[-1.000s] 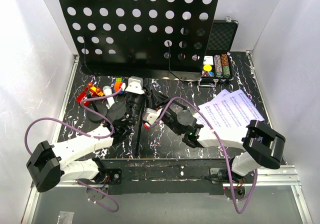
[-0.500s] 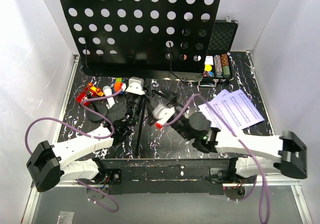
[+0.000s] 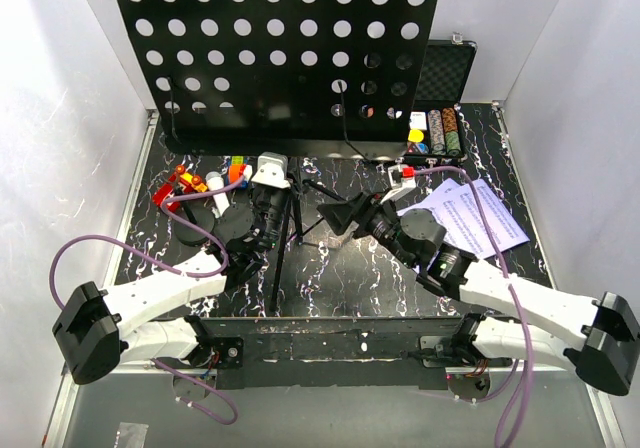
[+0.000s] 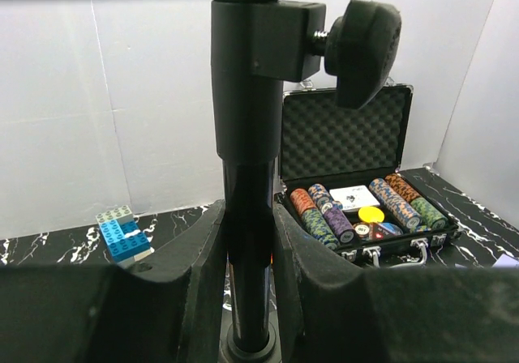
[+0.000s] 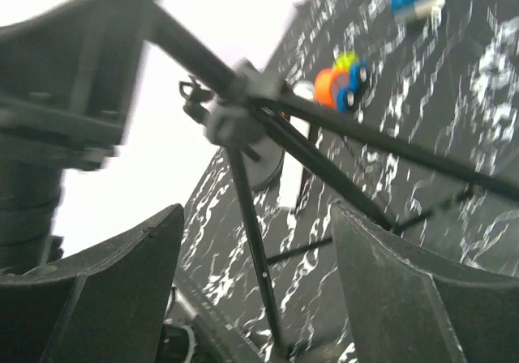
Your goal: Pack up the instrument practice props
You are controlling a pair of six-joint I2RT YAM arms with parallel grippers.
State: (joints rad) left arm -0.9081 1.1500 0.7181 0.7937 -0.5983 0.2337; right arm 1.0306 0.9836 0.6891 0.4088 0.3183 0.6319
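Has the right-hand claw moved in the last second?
Yes. The right gripper has swung rightward and toward the front, away from the pole of the music stand and nearer the poker chip case.

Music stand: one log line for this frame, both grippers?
left gripper: shut on post of black tripod music stand | right gripper: open, empty, by its legs | white sheet-music pages: loose, right side

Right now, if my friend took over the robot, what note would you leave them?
Left gripper: shut on the pole of the black tripod music stand with hole-punched metal desk, upright.
Right gripper: open, empty, by the stand's spread legs.
White printed sheet-music pages: loose, right of the stand. Small microphone on round black base: left of it.
Done: nothing packed. Left: fold stand, gather pages, microphone.
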